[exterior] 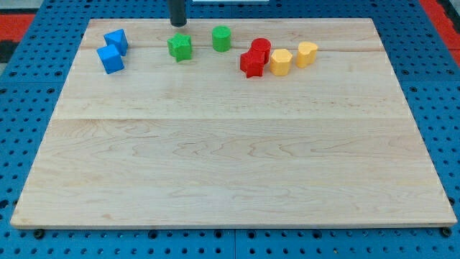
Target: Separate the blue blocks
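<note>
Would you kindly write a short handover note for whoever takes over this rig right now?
My tip: at the view's top edge of the board, just above the green star-shaped block, not touching any block.

Blue blocks: both at the view's top left. The blue upper block and the blue cube sit against each other or very nearly.

Others: green cylinder, two red blocks and two yellow blocks lie to the view's right.

Done: nothing visible; the blues are together.

Left: bring my tip over to the view's left and push one blue block away from the other.
</note>
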`<control>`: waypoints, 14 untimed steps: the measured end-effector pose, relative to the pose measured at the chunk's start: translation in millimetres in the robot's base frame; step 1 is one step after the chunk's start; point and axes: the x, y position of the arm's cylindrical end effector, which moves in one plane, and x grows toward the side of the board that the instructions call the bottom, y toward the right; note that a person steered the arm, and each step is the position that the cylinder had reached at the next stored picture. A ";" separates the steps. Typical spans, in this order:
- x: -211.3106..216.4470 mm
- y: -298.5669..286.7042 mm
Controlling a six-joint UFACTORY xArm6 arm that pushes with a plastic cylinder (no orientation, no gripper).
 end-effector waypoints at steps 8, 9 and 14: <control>88.4 -111.1; 76.9 -111.1; 57.4 -111.0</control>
